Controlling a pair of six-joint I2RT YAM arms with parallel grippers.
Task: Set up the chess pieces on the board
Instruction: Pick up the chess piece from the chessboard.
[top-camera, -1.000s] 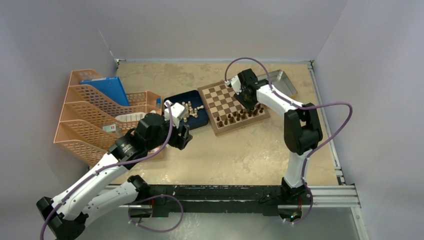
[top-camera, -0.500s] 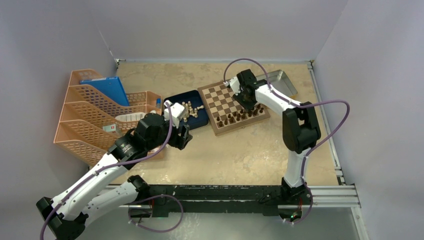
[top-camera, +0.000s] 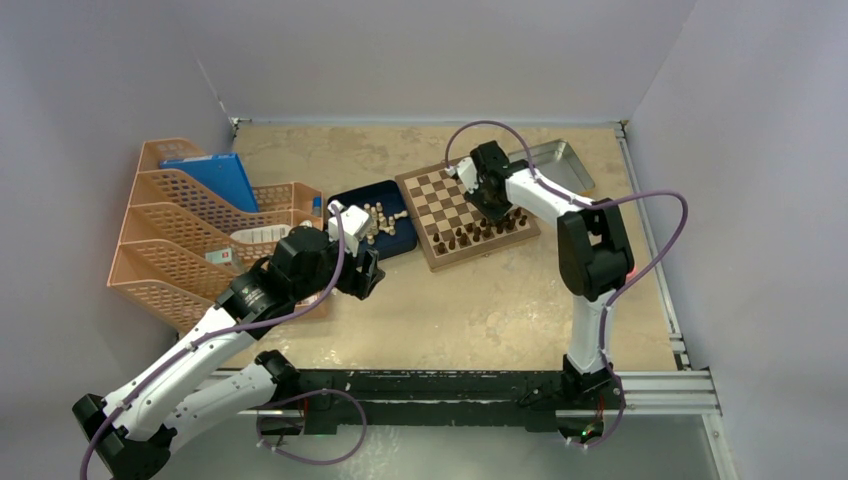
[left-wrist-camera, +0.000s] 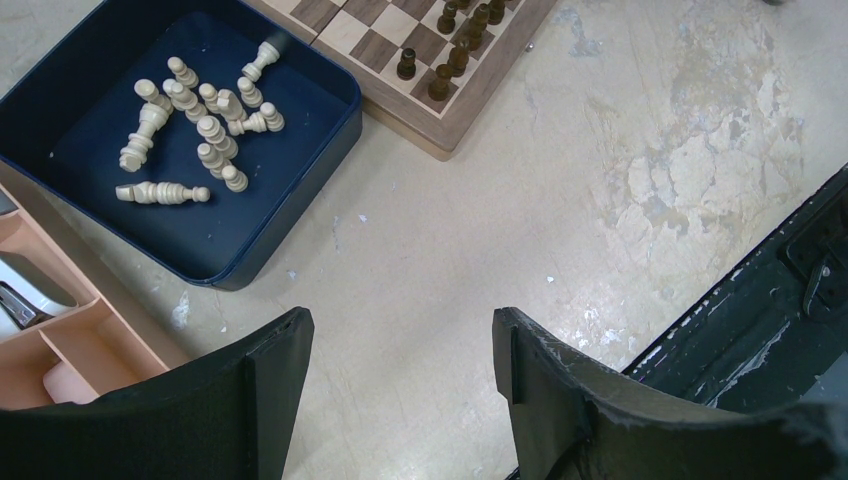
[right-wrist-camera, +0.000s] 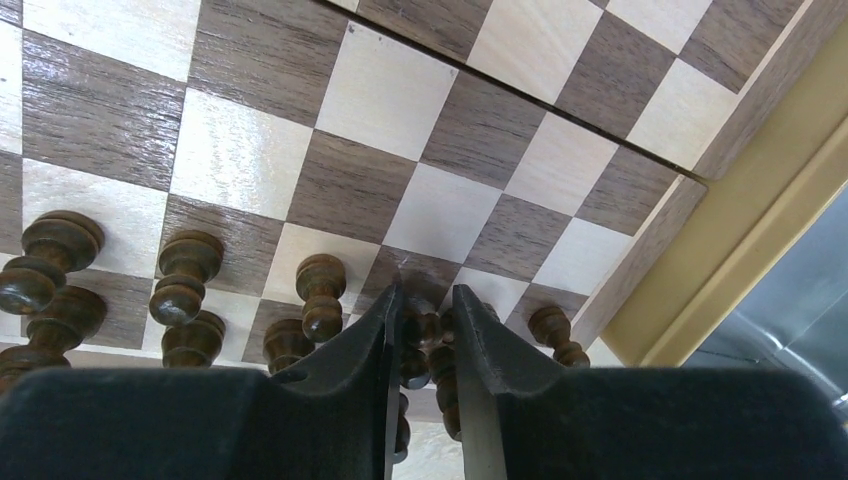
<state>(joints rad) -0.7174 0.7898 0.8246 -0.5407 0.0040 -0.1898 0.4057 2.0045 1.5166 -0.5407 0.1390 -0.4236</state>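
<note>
The right gripper (right-wrist-camera: 425, 305) hangs low over the chessboard's (right-wrist-camera: 380, 95) near edge, towards its right end, jaws narrowed either side of one dark chessman (right-wrist-camera: 420, 345), probably to seat it; whether they pinch it I cannot tell. The other dark chessmen (right-wrist-camera: 185, 275), glossy turned wood, stand upright in two rows along that edge. The left gripper (left-wrist-camera: 400, 390) hovers released and empty beside the dark blue tray (left-wrist-camera: 230, 230) of mostly upright cream chessmen (left-wrist-camera: 205, 130), likely next.

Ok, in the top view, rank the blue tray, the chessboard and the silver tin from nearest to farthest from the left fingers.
1. Blue tray, just beyond the left fingers.
2. Chessboard, farther right.
3. Silver tin, far right corner.
</note>
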